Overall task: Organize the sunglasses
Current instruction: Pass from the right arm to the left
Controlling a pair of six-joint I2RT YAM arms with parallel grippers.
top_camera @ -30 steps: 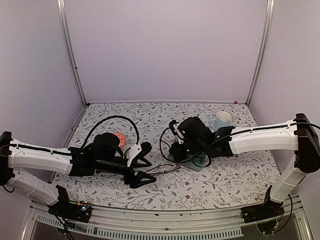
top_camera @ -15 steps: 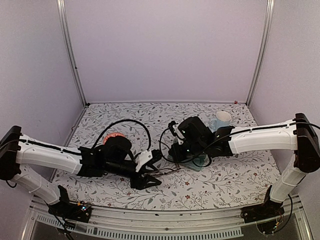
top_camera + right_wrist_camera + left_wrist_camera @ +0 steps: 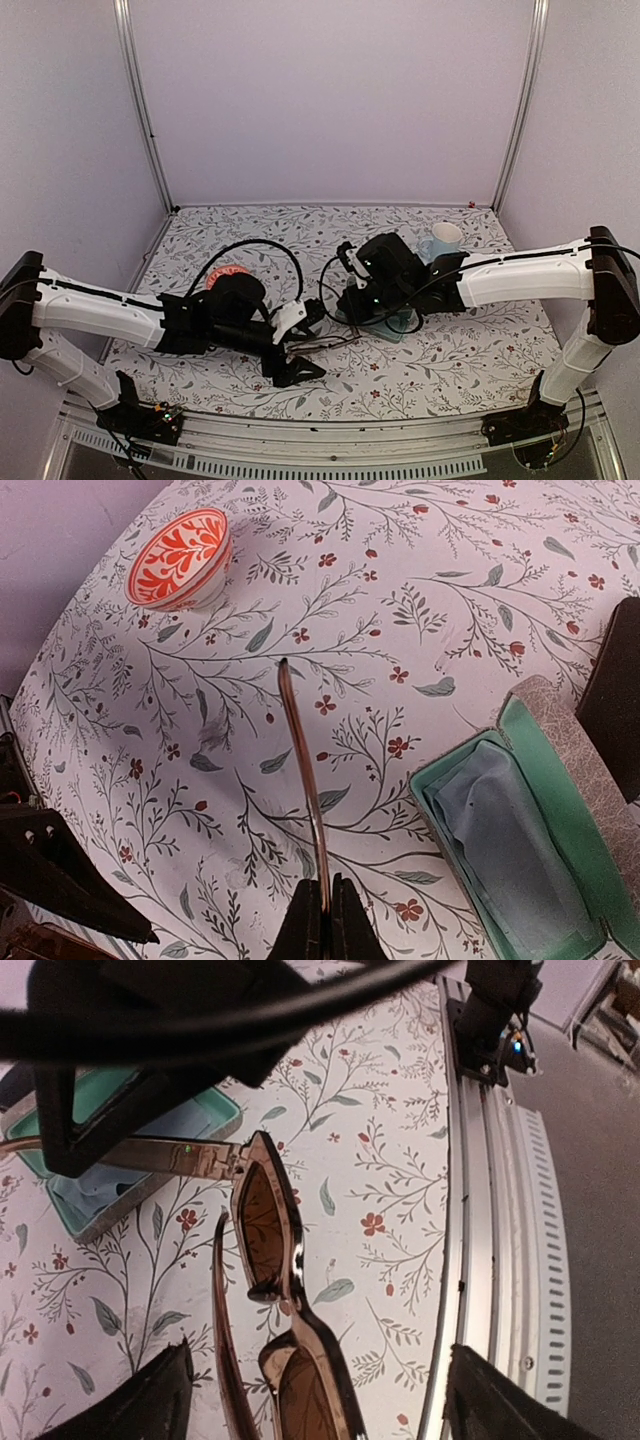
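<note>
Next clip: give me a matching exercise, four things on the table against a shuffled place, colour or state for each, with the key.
Things:
1. sunglasses
2. bowl
3. case
4. mug

Descriptions:
A. lies open, green inside
B. orange-red pattern on white
C. pale blue, stands at the back right of the table
D. brown, one temple clamped in the right pincer

Pairs: 1-D, 2-B, 3-A, 4-C
</note>
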